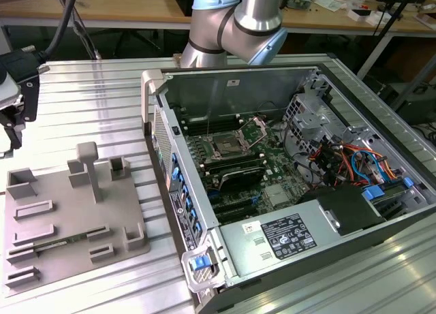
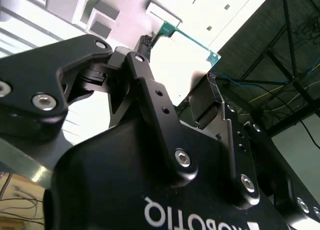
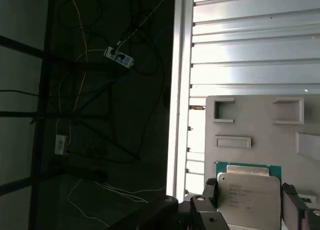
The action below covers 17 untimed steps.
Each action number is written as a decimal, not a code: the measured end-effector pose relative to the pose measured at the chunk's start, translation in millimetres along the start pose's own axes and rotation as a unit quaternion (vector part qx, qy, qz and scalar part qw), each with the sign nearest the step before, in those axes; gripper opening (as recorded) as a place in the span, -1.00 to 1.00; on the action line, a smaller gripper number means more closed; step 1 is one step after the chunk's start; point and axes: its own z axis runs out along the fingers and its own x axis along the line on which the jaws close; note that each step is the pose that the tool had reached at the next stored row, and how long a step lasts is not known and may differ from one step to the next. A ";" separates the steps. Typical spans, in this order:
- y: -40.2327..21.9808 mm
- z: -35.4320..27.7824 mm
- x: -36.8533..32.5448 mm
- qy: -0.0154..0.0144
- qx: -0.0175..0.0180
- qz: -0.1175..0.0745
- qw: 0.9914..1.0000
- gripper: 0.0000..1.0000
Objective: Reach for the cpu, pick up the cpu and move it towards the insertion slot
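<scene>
In the first wrist view the cpu [image 3: 248, 194], a thin square chip with a pale metal top and a green rim, sits between my gripper's [image 3: 248, 202] two dark fingers [image 3: 210, 191], which press on its opposite sides. It hangs above the grey tray [image 3: 260, 127]. The second wrist view looks up past the black gripper [image 2: 180, 58] body to the cpu's green edge [image 2: 187, 36]. In the exterior view the gripper [image 1: 12, 116] is at the far left, above the table by the tray [image 1: 75, 218]. The insertion slot [image 1: 225, 146], a silver-framed socket, lies on the green motherboard inside the open case.
The open computer case [image 1: 286, 184] fills the exterior view's right, with tall metal walls, cables and a power supply. The grey tray carries raised blocks and a post [image 1: 88, 165]. The ribbed metal table's edge [image 3: 179, 90] runs close beside the gripper.
</scene>
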 end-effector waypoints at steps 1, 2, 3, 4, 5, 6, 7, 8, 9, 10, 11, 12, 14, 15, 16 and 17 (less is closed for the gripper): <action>0.1 -2.6 0.0 0.000 0.000 0.000 1.000 0.10; 0.2 -5.2 0.1 0.000 0.000 0.000 1.000 0.10; 0.3 -7.0 0.2 0.000 0.000 0.000 1.000 0.10; 0.4 -10.1 0.2 0.000 0.000 0.000 1.000 0.10; 0.5 -10.6 0.3 0.000 0.000 0.000 1.000 0.10; 0.4 -10.6 0.2 0.000 0.000 0.000 1.000 0.10; 0.5 -10.8 -0.1 0.000 0.000 0.000 1.000 0.10; 0.4 -10.9 -0.6 0.000 0.000 0.000 1.000 0.10; 0.4 -10.8 -1.2 0.000 0.000 0.000 1.000 0.10; 0.3 -10.8 -2.0 0.000 0.000 0.000 1.000 0.10; 0.3 -10.9 -3.0 0.000 0.000 0.000 1.000 0.10; 0.2 -10.9 -3.8 0.000 0.000 0.000 1.000 0.10; 0.3 -10.9 -4.6 0.000 0.000 0.000 1.000 0.10; 0.2 -10.8 -4.8 0.000 0.000 0.000 1.000 0.10; 0.2 -10.9 -5.0 0.000 0.000 0.000 1.000 0.10; 0.2 -10.9 -5.3 0.000 0.000 0.000 1.000 0.10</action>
